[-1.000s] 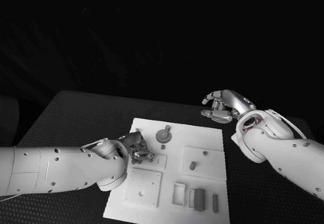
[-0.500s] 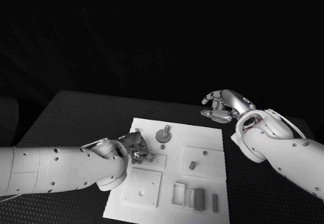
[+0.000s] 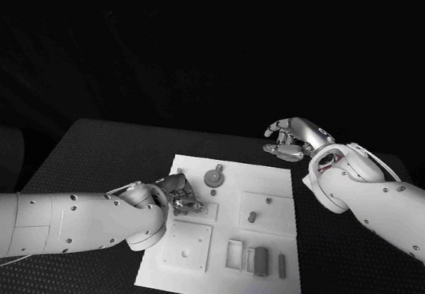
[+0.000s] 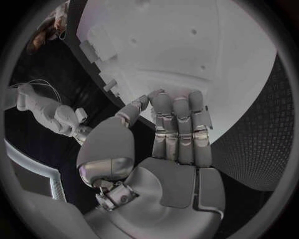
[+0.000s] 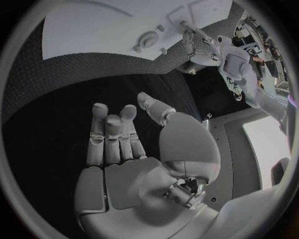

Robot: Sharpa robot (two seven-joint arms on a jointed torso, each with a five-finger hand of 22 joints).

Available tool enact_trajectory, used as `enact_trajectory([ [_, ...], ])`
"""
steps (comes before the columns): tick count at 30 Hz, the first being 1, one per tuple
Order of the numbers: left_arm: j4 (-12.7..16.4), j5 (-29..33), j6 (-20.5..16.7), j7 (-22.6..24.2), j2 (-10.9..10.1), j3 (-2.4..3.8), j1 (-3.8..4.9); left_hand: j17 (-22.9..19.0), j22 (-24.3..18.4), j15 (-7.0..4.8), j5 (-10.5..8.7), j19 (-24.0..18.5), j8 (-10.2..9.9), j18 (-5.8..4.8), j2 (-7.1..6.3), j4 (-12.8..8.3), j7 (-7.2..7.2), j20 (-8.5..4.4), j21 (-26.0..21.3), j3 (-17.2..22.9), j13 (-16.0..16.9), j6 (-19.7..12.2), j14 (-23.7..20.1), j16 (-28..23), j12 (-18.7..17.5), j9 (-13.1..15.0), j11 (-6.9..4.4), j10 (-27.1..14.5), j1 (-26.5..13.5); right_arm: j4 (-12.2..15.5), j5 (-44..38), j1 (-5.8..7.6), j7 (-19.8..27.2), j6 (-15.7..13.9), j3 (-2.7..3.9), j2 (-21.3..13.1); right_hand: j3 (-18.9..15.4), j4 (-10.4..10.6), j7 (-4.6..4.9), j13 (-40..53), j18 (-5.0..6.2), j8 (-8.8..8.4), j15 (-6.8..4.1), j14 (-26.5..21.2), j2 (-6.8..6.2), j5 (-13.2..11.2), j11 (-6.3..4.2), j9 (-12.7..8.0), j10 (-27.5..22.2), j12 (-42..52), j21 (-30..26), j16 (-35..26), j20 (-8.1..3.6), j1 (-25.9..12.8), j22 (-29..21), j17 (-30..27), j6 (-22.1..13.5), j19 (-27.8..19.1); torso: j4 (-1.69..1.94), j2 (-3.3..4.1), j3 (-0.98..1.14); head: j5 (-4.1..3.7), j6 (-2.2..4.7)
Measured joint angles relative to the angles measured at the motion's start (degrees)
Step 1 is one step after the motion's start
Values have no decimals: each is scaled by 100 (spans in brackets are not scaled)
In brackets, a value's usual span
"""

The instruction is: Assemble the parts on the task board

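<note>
The white task board (image 3: 256, 290) lies mid-table. On it are grey parts: a round disc (image 3: 214, 177) near the far edge, a small peg (image 3: 253, 217) in a square recess, and slim blocks (image 3: 260, 261) at the near right. My left hand (image 3: 176, 193) hovers over the board's left part; in the left wrist view its fingers (image 4: 181, 124) lie straight and together, tips above the board (image 4: 206, 50), palm empty. My right hand (image 3: 295, 139) hovers off the board's far right corner, loosely curled; the right wrist view shows this hand (image 5: 124, 154) empty.
A square plate (image 3: 188, 245) with a small hole sits on the board's near left. Black table (image 3: 102, 152) surrounds the board on all sides. The right wrist view looks across dark table to the board (image 5: 106, 30) and my left hand (image 5: 199, 47).
</note>
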Motion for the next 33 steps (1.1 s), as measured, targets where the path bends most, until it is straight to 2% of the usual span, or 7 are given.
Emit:
enact_trajectory([
  [15, -5, 26, 16, 25, -13, 2, 0, -74, 18, -2, -70, 0, 0, 9, -19, 33, 0, 0, -34, -1, -20, 0, 1, 54, 22, 6, -1, 0, -20, -3, 1, 0, 2, 9, 0, -2, 0, 0, 0, 0, 1, 0, 8, 8, 0, 0, 0, 4, 0, 0, 0, 0, 0, 0, -1, 0, 0, 0, -1, 0, 1, -4, -4],
  [17, -8, 29, 19, 29, -18, 2, -1, -83, 22, -21, -70, 0, 0, 44, -20, 32, 0, 0, -34, -1, -29, 0, -19, 55, 22, 10, -1, 0, -20, -3, 1, 0, 2, 10, 0, -5, 0, 0, 0, 0, 0, 0, 9, 8, 0, 0, 0, 4, 0, 0, 0, 0, 0, 0, -1, 0, 0, 0, -2, 0, 1, -6, -4],
  [21, -15, 35, 26, 30, -32, 2, -2, -107, 35, -5, -144, 0, 0, 44, -19, 32, 21, 0, -56, 0, -37, -21, -35, 89, 22, 10, -1, 0, -19, -3, 1, 0, 2, 12, 0, -8, 0, 0, 0, 0, 1, 0, 2, -12, 0, 0, 0, 4, 0, 0, 0, 0, 0, 0, -1, 0, 0, 0, 0, 0, 1, -12, -8],
  [29, -16, 47, 36, 32, -35, 4, -1, -231, 65, -2, -553, 0, -37, 47, -60, 91, 41, 0, -124, -32, -94, -42, -81, 200, 51, 32, 20, -21, 21, -1, 1, 0, 3, 15, 0, -9, 0, 0, 0, -5, 0, 0, -3, -20, 0, 0, 0, 4, 0, 0, 0, 0, 0, 0, -2, 0, 0, 0, 3, 1, -2, -14, -17],
  [33, -16, 59, 37, 34, -37, 5, -1, -274, 76, -10, -694, 3, -37, 47, -64, 117, 40, -3, -145, -43, -110, -42, -113, 225, 51, 35, 20, -21, 26, -1, 1, 0, 3, 16, 0, -10, 0, 0, 0, -5, 0, 0, -3, -20, 0, 0, 0, 3, 0, 0, 0, 0, 0, 0, -2, 0, 0, 0, 2, 1, -1, -14, -15],
])
